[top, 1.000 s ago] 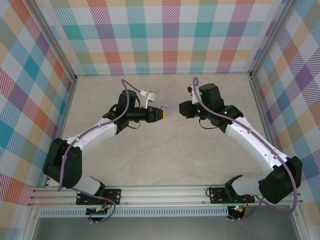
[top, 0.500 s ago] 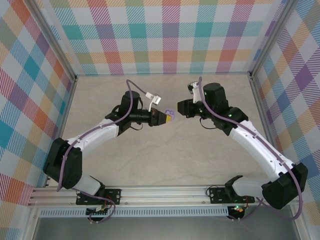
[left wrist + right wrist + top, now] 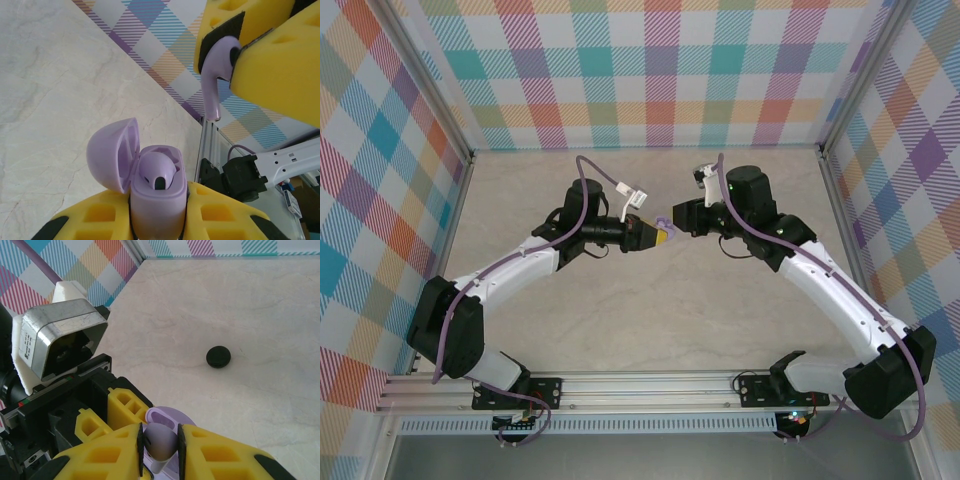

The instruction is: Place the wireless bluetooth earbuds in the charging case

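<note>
The lilac rounded plastic charging case [image 3: 157, 205] is gripped at its sides by the yellow hollow-ribbed fingers [image 3: 85, 222] of the left gripper [image 3: 157, 222], whose jaws are drawn in narrow around it. The case is held upright, with its hinged lilac lid [image 3: 112, 155] swung open to the left of the tool. A lilac earbud [image 3: 157, 172] is seated in the case just ahead of the fingertips.

A second lilac stemmed plastic earbud [image 3: 218, 65] is pinched by its head between the closed-in yellow fingers [image 3: 100, 460] of the right gripper [image 3: 160, 442]. Its stem points out past the fingertips toward the open case. In the left wrist view this earbud is seen ahead of the left gripper and off to its right, apart from the case. In the right wrist view the case lies just beyond the stem tip, and contact cannot be judged there.

In the top view the two grippers are met tip to tip above the pale marbled tabletop [image 3: 650, 310]. A small round black puck-like case [image 3: 218, 357] lies on the tabletop well ahead of the right gripper.
</note>
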